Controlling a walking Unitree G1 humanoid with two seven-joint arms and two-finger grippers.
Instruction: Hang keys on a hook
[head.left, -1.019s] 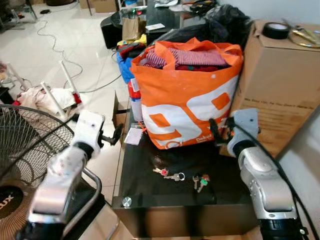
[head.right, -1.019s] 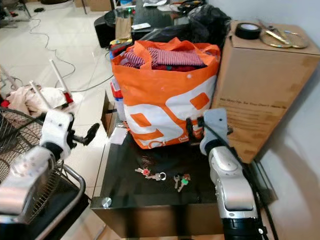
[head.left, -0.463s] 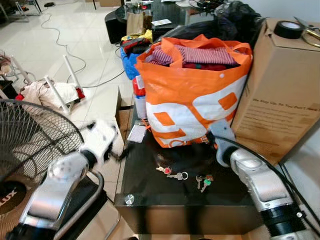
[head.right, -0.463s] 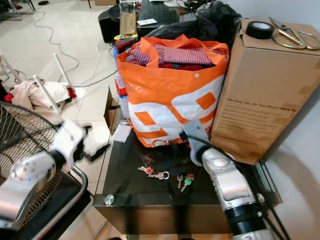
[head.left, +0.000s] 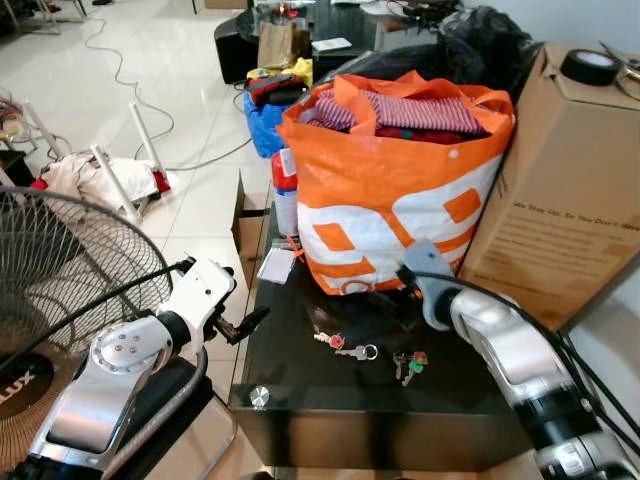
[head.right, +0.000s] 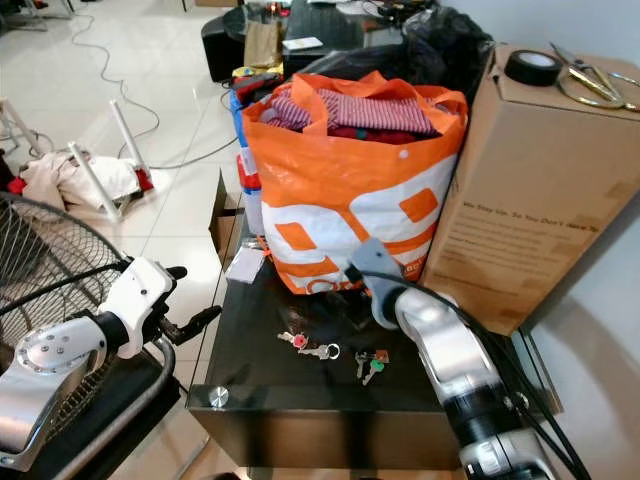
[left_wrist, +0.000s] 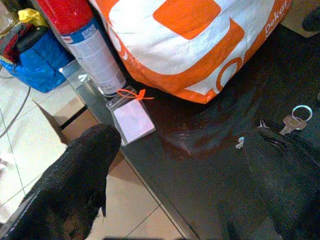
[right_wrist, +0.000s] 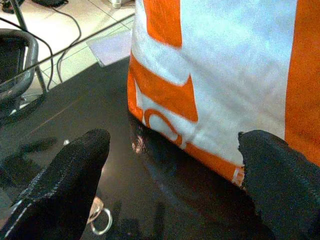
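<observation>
Two key bunches lie on the black glass table (head.left: 300, 400): one with a red tag (head.left: 327, 341) and a silver ring key (left_wrist: 295, 117), the other with green and red tags (head.left: 408, 364). My left gripper (left_wrist: 185, 165) is open at the table's left edge, level with the keys and apart from them. My right gripper (right_wrist: 175, 170) is open well above the table, against the orange bag (head.left: 400, 190) and behind the keys. A key ring (right_wrist: 100, 220) shows below its fingers. Neither gripper holds anything.
The full orange-and-white bag takes up the back of the table. A tall cardboard box (head.left: 570, 180) with a tape roll (head.left: 592, 66) stands to its right. A spray can (left_wrist: 95, 55) and a clear tag (left_wrist: 132, 120) sit at the back left. A fan (head.left: 60, 280) stands on the left.
The camera has shifted. My left gripper has dropped lower and nearer the table's left edge. My right gripper has come down and leftward along the bag's front, closer to the keys.
</observation>
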